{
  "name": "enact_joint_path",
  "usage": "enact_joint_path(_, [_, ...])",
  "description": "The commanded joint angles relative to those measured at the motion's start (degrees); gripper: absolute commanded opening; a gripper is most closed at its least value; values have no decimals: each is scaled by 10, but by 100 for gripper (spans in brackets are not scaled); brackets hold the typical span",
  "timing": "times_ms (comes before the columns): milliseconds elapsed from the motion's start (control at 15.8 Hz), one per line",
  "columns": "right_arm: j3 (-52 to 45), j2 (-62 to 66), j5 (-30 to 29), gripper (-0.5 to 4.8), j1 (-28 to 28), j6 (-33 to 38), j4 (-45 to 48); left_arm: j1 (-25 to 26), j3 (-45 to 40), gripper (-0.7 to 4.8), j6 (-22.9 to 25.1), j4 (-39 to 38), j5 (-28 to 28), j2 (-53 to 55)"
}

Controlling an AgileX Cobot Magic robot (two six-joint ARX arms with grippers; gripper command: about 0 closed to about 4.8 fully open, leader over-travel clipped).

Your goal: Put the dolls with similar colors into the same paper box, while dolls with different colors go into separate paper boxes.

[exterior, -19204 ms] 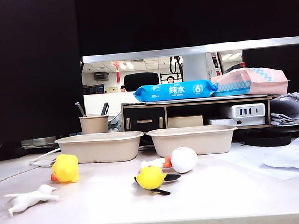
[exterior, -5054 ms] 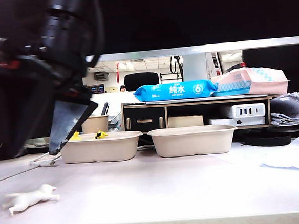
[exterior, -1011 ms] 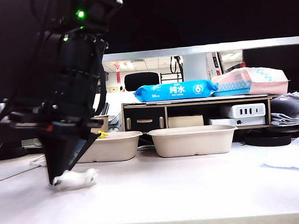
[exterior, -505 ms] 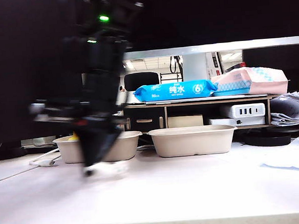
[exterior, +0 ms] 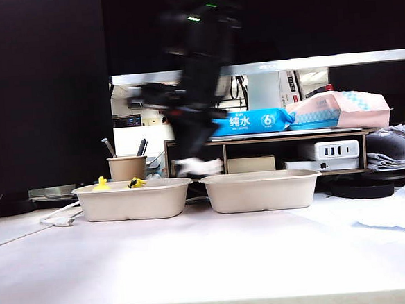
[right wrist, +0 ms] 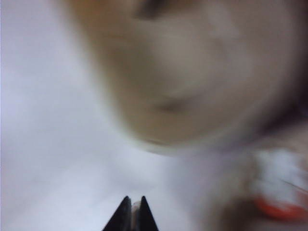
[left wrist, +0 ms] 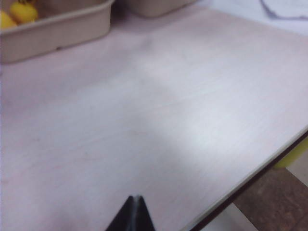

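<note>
writing: blue pack (exterior: 239,122) reads "纯水", "6" | change: my right claw (exterior: 198,167), pinching white animal (exterior: 207,168), lifted off table (exterior: 210,256) to between both boxes (exterior: 134,200) | left claw (left wrist: 134,214) pressed together

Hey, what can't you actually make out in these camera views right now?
- Exterior view: the right gripper and its white doll are motion-blurred; the doll's shape is unreadable.
- Exterior view: the right tray wall hides its contents; only the tops of the yellow dolls clear the left tray.
- Right wrist view: smeared; a white-and-orange blob is unidentifiable.
- Left wrist view: only the left gripper shut tips show.
</note>
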Motion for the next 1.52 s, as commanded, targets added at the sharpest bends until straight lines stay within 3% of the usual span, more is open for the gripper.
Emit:
enact_joint_path(63, [0,-8,0,-5,-34,3,10,1,0,-5,-8,8,3,8])
enact_joint_path(379, [0,-8,14,-5,-89,3,35,1,0,-5,-9,8,3,10])
enact_joint_path(569, [0,-8,84,7,-98,3,51,1,0,-5,-9,8,3,10])
enact_joint_path(695, [0,-8,103,155,-98,19,57,1,0,-5,-9,8,3,10])
enact_joint_path(758, [0,-8,101,189,-98,29,56,1,0,-5,-9,8,3,10])
enact_joint_path(884, [0,-9,101,184,-98,50,54,2,0,-5,-10,8,3,10])
enact_joint_path(1011, [0,-26,67,34,-98,53,32,32,0,-5,-18,7,10,-2])
enact_joint_path(1074, [0,-40,40,-8,-98,55,22,66,0,-5,-21,8,28,-18])
enact_joint_path(1137, [0,-68,22,-8,-98,61,16,138,0,-5,-21,8,49,-53])
enact_joint_path(1263, [0,-128,-3,-8,-98,67,14,223,0,-5,-21,7,48,-91])
enact_joint_path(1390, [0,-180,-23,-8,-98,75,15,260,0,-5,-21,7,48,-121])
enact_joint_path(1516, [-1,-229,-69,-8,-97,78,25,262,0,-5,-21,15,48,-148])
